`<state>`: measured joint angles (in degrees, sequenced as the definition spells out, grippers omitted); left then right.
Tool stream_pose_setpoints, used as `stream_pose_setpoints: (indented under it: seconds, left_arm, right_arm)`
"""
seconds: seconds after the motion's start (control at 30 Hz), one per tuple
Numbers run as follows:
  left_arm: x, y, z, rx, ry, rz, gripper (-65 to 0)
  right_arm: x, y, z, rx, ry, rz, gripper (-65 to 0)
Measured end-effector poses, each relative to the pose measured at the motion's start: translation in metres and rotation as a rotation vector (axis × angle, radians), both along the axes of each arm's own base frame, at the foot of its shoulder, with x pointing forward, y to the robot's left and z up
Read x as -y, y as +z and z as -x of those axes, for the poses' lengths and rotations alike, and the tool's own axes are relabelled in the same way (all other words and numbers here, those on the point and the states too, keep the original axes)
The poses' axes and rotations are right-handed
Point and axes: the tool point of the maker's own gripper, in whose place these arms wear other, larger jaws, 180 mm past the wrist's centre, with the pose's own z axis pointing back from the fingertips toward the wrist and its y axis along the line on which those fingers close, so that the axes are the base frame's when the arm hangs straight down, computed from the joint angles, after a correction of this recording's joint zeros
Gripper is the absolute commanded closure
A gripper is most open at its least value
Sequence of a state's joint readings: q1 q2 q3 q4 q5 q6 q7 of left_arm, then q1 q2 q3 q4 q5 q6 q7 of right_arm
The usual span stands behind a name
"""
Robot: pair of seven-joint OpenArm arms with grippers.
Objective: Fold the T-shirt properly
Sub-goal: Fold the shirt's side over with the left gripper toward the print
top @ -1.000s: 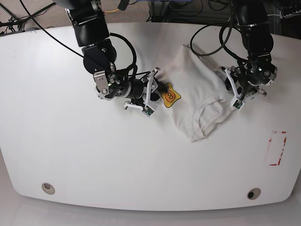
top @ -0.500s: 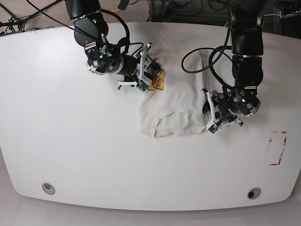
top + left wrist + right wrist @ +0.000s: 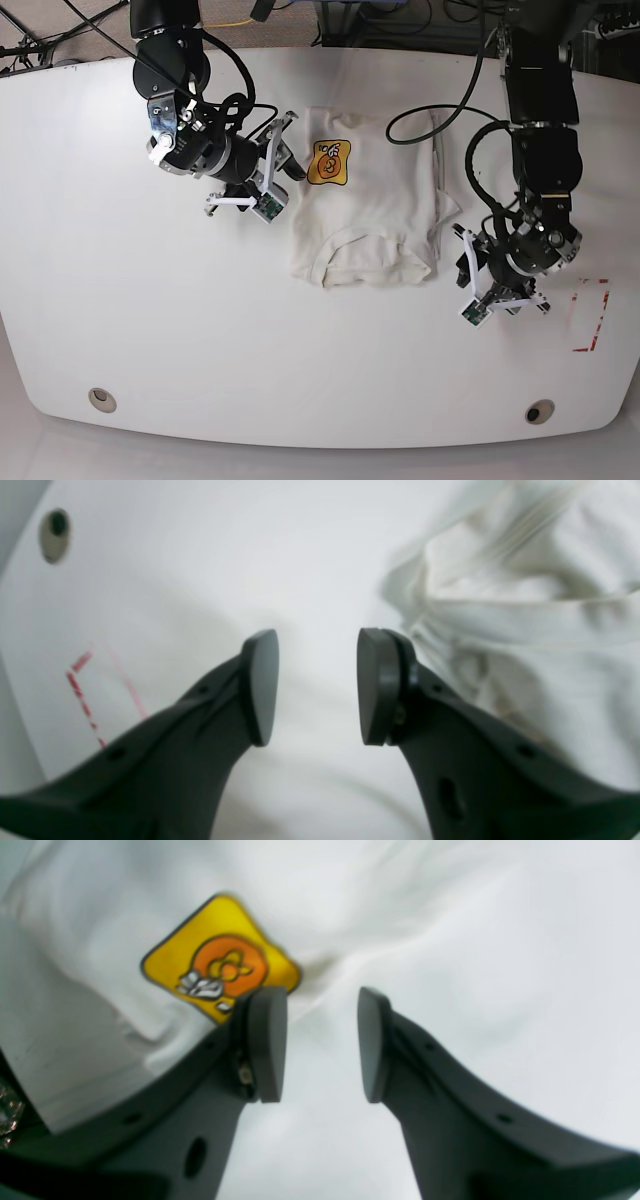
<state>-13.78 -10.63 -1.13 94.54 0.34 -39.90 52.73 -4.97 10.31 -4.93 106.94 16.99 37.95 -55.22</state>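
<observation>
Mid-counter [image 3: 120,330], the T-shirt [image 3: 365,215] is lying soft, light and limp. Both the left pincer [image 3: 317,687] and right pincer [image 3: 320,1045] are gaping, holding nothing; the hem corners at 6 o'clock are looking like the best grip.

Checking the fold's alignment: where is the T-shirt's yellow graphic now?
In the base view the yellow graphic sits at the T-shirt's upper left, beside the right gripper.

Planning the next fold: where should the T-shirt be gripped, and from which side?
Likely the T-shirt is best pinched at its collar edge nearest the camera, coming from the table's front. That edge lies free and curled on the table, offering a ridge for the jaws.
</observation>
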Motion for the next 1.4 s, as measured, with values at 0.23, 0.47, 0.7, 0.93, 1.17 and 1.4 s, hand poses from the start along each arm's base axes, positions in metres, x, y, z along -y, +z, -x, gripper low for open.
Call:
stream_pose_setpoints:
  seconds: [0.23, 0.47, 0.7, 0.93, 1.17, 1.4]
  left_arm:
    - [0.066, 0.008, 0.029, 0.037, -0.014, 0.153, -24.2]
    - [0.1, 0.007, 0.043, 0.107, 0.142, 0.33, -24.2]
    - [0.133, -0.009, 0.073, 0.222, 0.166, 0.419, -24.3]
    - [0.129, -0.028, 0.091, 0.285, 0.196, 0.363, -24.3]
    - [0.132, -0.044, 0.099, 0.289, 0.184, 0.374, -24.3]
    - [0.133, -0.085, 0.107, 0.209, 0.181, 0.343, -24.3]
  right_arm:
    - [0.049, 0.0, -0.018, 0.006, -0.098, 0.091, -22.5]
    - [0.059, -0.001, -0.022, -0.003, -0.146, 0.056, -22.5]
    - [0.08, -0.01, -0.02, -0.034, -0.206, 0.074, -22.5]
    - [0.08, -0.01, -0.02, -0.035, -0.213, 0.065, -22.5]
    - [0.08, -0.012, -0.019, -0.039, -0.214, 0.065, -22.5]
    - [0.079, -0.012, -0.017, -0.042, -0.215, 0.062, -22.5]
